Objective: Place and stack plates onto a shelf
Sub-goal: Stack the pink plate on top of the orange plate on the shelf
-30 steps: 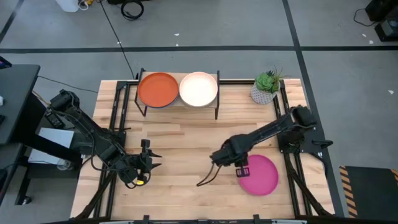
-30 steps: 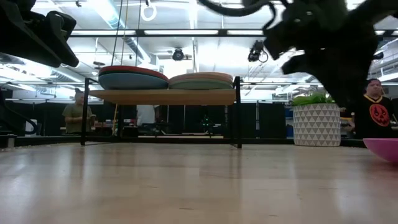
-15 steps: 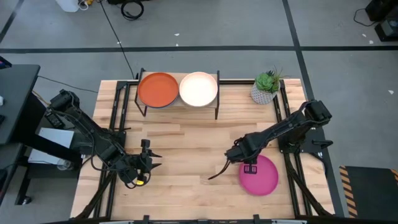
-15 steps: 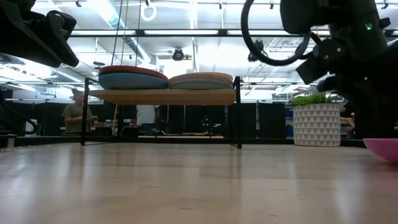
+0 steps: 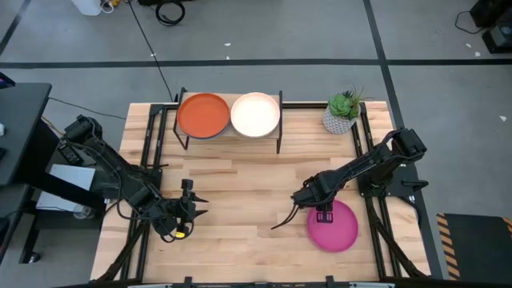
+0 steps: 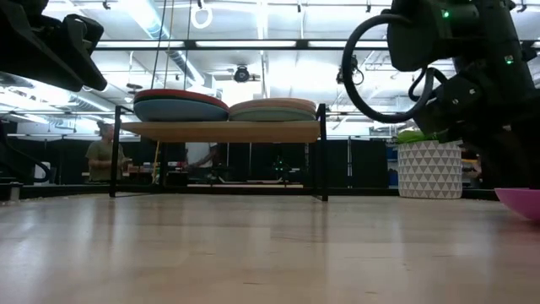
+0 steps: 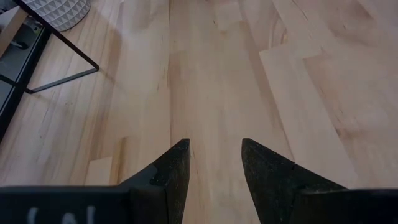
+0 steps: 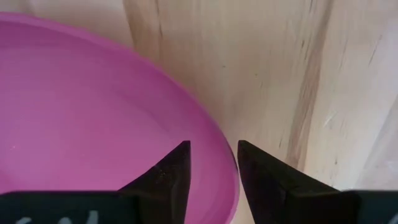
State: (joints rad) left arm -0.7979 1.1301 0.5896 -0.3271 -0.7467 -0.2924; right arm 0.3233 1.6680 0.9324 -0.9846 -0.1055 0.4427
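Note:
The shelf (image 5: 232, 132) stands at the table's far edge and carries two stacks of plates. An orange plate (image 5: 202, 115) tops the left stack (image 6: 180, 105) and a cream-white plate (image 5: 255, 114) tops the right stack (image 6: 273, 109). The magenta plate (image 5: 336, 226) lies flat on the table, near right. My right gripper (image 5: 323, 214) is open over its left rim, one finger above the plate's inside and one outside (image 8: 213, 146). My left gripper (image 5: 190, 206) waits open above bare wood at the near left (image 7: 214, 146). My right gripper comes from above, pointing down, with its open fingers on either side of the magenta plate's rim (image 8: 219, 142), on the plate's left side. Whether either finger touches the rim, I cannot tell. The plate lies flat on the table.
A potted plant in a white patterned pot (image 5: 342, 112) stands at the far right corner, beside the shelf (image 6: 429, 169). Black frame rails run along both table sides. Bare wood lies between the two arms. People show in the room behind the table.
My right gripper has moved toward the table's right edge, from beside the magenta plate's left edge to over its rim, most of it in the first half second. The plate has stayed where it was.

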